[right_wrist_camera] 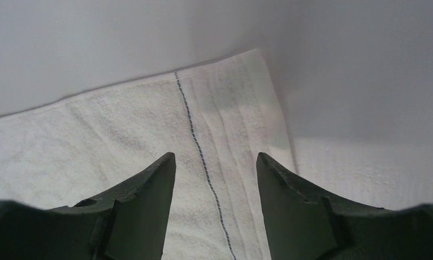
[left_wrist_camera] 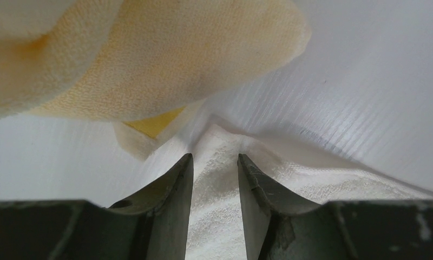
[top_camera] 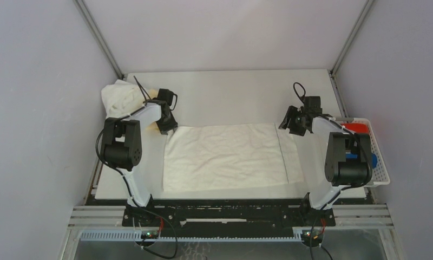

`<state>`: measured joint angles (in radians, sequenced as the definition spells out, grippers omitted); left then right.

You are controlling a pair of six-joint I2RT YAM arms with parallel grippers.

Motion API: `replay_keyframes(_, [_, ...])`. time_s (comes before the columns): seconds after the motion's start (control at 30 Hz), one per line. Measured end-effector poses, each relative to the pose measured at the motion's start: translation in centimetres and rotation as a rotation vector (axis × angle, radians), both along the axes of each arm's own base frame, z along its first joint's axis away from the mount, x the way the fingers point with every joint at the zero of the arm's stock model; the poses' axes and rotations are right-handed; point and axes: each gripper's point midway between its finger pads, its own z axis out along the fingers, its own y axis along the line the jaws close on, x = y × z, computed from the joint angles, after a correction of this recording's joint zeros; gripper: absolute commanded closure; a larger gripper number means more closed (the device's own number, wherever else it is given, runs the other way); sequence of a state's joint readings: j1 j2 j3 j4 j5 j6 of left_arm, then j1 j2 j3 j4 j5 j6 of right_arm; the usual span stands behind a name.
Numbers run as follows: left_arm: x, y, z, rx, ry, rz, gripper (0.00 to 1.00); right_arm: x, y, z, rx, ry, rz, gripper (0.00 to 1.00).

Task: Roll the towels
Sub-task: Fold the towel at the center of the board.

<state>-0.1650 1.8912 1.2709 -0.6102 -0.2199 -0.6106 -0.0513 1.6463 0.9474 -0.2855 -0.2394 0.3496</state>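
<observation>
While the big white terry towel (top_camera: 225, 157) lies spread flat at the middle of the white table (top_camera: 230, 97), both arms are out over its far edge. Left gripper (top_camera: 167, 125) is down at the towel's 10 o'clock corner, and on the wrist camera that gripper (left_wrist_camera: 215, 157) has its dark fingers (left_wrist_camera: 176, 184) partly parted with a raised ridge of white cloth (left_wrist_camera: 214, 216) filling the gap between them; whether they actually pinch it, I cannot tell. Just beyond, towards 11 o'clock, sits a crumpled cream and pale yellow-orange towel (top_camera: 122, 96), and it looms large at the top of the left wrist view (left_wrist_camera: 149, 54). Over at the 2 o'clock corner, the right gripper (top_camera: 291, 123) hangs over the cloth, fingers (right_wrist_camera: 144, 206) spread wide with nothing between them. Beneath that gripper (right_wrist_camera: 215, 156) the towel (right_wrist_camera: 95, 135) lies flat, its thin dark stitched line (right_wrist_camera: 195, 135) running straight between the fingertips. At 3 o'clock, hard against the table's edge, stands a white slatted plastic basket (top_camera: 381, 162) with a red towel (top_camera: 358, 128) and a royal blue one (top_camera: 372, 160) inside.
</observation>
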Motion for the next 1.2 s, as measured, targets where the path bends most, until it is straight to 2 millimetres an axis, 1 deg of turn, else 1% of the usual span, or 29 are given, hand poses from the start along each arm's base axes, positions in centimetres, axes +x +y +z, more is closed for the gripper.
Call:
replay_keyframes(0.1, [-0.1,0.0,0.1,0.0,0.0,0.0,0.59,0.0,0.6,-0.3,0.023,0.006,0.02,0.46])
replay_keyframes(0.2, [-0.1,0.0,0.3,0.001,-0.003,0.001,0.57,0.1,0.5,-0.4,0.012,0.009,0.027,0.47])
replay_keyframes(0.23, [-0.1,0.0,0.4,0.001,-0.005,0.001,0.57,0.4,0.2,-0.2,-0.003,0.005,0.025,0.47])
replay_keyframes(0.33, [-0.1,0.1,0.8,0.001,-0.011,0.008,0.56,2.0,-0.7,0.9,-0.06,-0.031,0.022,0.51])
replay_keyframes(0.37, [-0.1,0.2,0.9,0.0,-0.013,0.01,0.55,2.9,-1.1,1.5,-0.085,-0.05,0.019,0.52])
replay_keyframes(0.43, [-0.2,0.2,1.4,0.0,-0.018,0.012,0.55,4.2,-1.8,2.0,-0.123,-0.07,0.014,0.54])
replay_keyframes(0.53, [-0.2,0.4,2.3,0.001,-0.036,0.015,0.54,5.5,-2.6,1.4,-0.169,-0.061,0.017,0.56])
replay_keyframes(0.63, [-0.2,0.5,3.0,0.0,-0.052,0.019,0.53,5.4,-2.9,-0.2,-0.196,-0.012,0.039,0.56])
replay_keyframes(0.73, [-0.2,0.6,3.1,0.0,-0.054,0.021,0.53,4.5,-3.0,-1.8,-0.214,0.044,0.07,0.57])
replay_keyframes(0.8, [-0.3,0.6,3.1,0.001,-0.051,0.02,0.53,4.0,-2.9,-2.5,-0.219,0.07,0.09,0.57])
replay_keyframes(0.93, [-0.3,0.6,3.1,0.0,-0.049,0.02,0.53,4.2,-2.6,-2.4,-0.232,0.069,0.128,0.57])
replay_keyframes(1.07, [-0.4,0.6,3.1,0.0,-0.048,0.02,0.54,4.7,-2.3,-2.6,-0.26,0.079,0.167,0.58])
replay_keyframes(1.2, [-0.4,0.6,3.1,0.0,-0.047,0.019,0.53,5.4,-1.8,-2.8,-0.312,0.084,0.206,0.62])
